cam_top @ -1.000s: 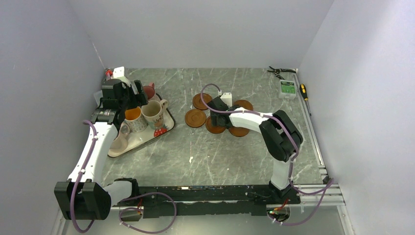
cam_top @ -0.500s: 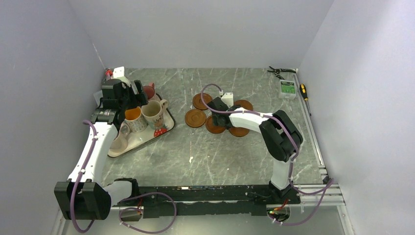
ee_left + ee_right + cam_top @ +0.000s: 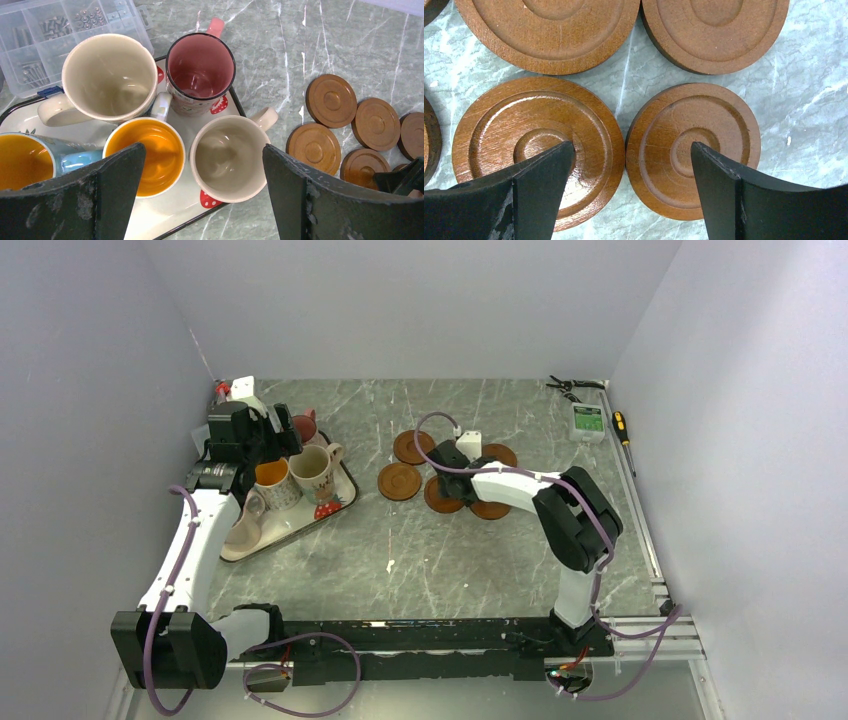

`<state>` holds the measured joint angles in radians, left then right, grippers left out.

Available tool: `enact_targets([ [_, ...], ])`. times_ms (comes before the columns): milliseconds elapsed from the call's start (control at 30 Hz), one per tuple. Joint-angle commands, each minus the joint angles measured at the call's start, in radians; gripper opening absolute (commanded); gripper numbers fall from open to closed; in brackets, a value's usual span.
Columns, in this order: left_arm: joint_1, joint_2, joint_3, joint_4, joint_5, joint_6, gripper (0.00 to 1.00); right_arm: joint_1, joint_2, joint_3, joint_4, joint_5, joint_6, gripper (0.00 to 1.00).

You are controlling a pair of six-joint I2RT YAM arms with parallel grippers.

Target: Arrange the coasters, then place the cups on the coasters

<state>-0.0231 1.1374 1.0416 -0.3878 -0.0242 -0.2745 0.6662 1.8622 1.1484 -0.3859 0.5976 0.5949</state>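
Note:
Several brown wooden coasters (image 3: 400,481) lie clustered mid-table. My right gripper (image 3: 454,464) hovers low over them, open. In the right wrist view its fingers straddle the gap between two coasters (image 3: 539,150) (image 3: 694,150), holding nothing (image 3: 631,150). Two more coasters (image 3: 549,30) (image 3: 716,30) lie just beyond. Several cups (image 3: 312,468) stand on the white strawberry-print tray (image 3: 300,525) at the left. My left gripper (image 3: 200,150) hangs open above them, over an orange-lined cup (image 3: 145,155) and a cream cup (image 3: 230,160). Behind are a pink-lined cup (image 3: 200,65) and a wide cream cup (image 3: 110,77).
A clear plastic parts box (image 3: 45,30) sits behind the tray at the far left. Pliers (image 3: 575,388), a small green-and-white box (image 3: 587,420) and a screwdriver (image 3: 622,425) lie at the back right corner. Grey walls close in the table.
My right arm has shifted slightly to the right over the coasters. The left arm and the cups have not moved.

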Motion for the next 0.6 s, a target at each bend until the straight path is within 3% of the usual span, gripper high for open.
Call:
enact_targets([
  [0,-0.001,-0.013,0.013,0.005,-0.005,0.005,0.94,-0.006,-0.043,-0.008,-0.004,0.018,-0.009,0.92],
  [333,0.000,-0.015,0.014,0.004,-0.006,0.006,0.94,0.030,-0.115,0.065,0.061,-0.077,-0.089,0.95],
  [567,-0.001,-0.012,0.015,0.004,-0.006,0.007,0.94,0.081,-0.019,0.189,0.039,-0.081,-0.133,0.95],
])
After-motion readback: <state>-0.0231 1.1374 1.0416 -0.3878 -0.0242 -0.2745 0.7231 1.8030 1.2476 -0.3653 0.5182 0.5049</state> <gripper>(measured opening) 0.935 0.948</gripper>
